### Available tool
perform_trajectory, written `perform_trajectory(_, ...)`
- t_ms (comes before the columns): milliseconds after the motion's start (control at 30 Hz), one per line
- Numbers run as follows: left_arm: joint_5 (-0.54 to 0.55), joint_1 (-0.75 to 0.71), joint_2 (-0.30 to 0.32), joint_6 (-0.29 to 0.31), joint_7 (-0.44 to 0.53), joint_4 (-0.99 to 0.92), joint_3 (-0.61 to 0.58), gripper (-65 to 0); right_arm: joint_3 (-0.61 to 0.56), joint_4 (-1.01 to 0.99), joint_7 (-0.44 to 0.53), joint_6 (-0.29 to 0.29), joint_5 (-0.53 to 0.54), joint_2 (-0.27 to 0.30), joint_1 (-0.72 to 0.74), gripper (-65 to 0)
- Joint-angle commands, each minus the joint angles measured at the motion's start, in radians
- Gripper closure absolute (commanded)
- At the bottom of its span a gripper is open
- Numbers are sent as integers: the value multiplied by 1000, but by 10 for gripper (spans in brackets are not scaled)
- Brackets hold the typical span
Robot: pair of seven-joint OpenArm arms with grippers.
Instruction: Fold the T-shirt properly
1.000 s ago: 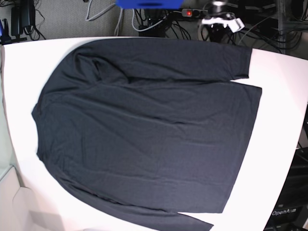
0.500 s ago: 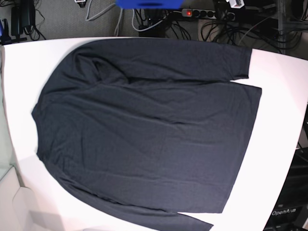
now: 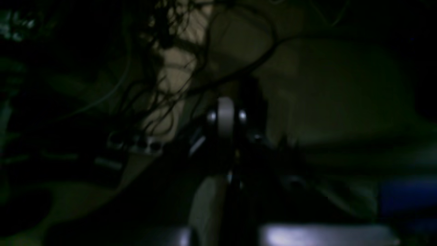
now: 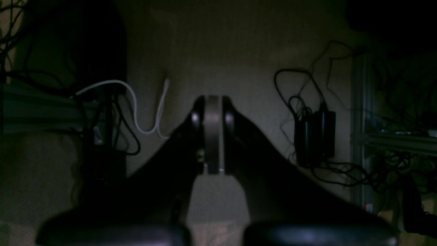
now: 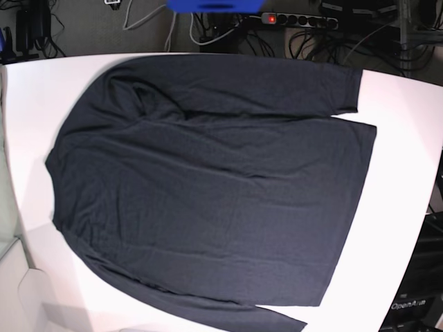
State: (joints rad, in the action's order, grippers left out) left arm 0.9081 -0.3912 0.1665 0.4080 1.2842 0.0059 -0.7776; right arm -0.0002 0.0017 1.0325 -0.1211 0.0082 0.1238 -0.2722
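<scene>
The T-shirt [image 5: 214,180] lies spread flat on the white bench [image 5: 408,152], its dark cloth covering most of the surface. The collar end is toward the left of the base view and the hem runs down the right side. One long sleeve lies along the far edge of the body, its cuff near the upper right; the other runs along the near edge and leaves the picture at the bottom. Soft wrinkles cross the chest. The tip of one gripper just shows at the top edge of the base view, left of centre.

Both wrist views are very dark (detail is hard to make out). The left gripper [image 3: 225,118] has its jaws pressed together with nothing between them, above a tangle of cables [image 3: 164,68]. The right gripper [image 4: 212,119] likewise has its jaws closed and empty, facing the floor with a white cable [image 4: 136,102] and a black power adapter [image 4: 315,136] lying on it.
</scene>
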Motion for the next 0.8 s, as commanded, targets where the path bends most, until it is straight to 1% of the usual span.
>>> perform_trajectory(0,15,-30,31,1,31,-6,2,0,2,-2,19,-13,5,7,-12,0)
perform_trajectory(133,12,-81,80,-1,31,-6,4,0,2,-2,19,-13,5,7,-12,0)
perform_trajectory(167,12,-91,95,-2,31,24,5,0,2,-2,19,-13,5,7,-12,0)
perform_trajectory(300,12,-148,155,-10,31,217,7,-2,2,-2,19,-15,5,7,-12,0)
perform_trajectory(400,9,-206,216,-13,30,392,7,-4,2,-2,19,-15,5,7,-12,0)
perform_trajectory(467,13,-240,268,-16,28,512,8,-4,2,-2,19,-15,5,7,-12,0)
perform_trajectory(500,12,-252,288,-37,27,561,8,-4,2,-2,19,-15,5,7,-12,0)
perform_trajectory(567,3,-282,324,-131,27,647,-1,-4,2,-2,19,-15,5,7,-12,0)
perform_trajectory(600,-10,-291,347,-165,27,684,-1,-4,2,-2,19,-15,5,7,-12,0)
perform_trajectory(667,-97,-320,384,-243,27,760,0,-4,2,-2,19,-15,5,7,-12,0)
perform_trajectory(733,-186,-349,411,-332,25,834,5,-4,2,-2,19,-15,5,7,-12,0)
perform_trajectory(767,-225,-358,428,-386,25,860,5,-4,2,-2,19,-15,5,7,-12,0)
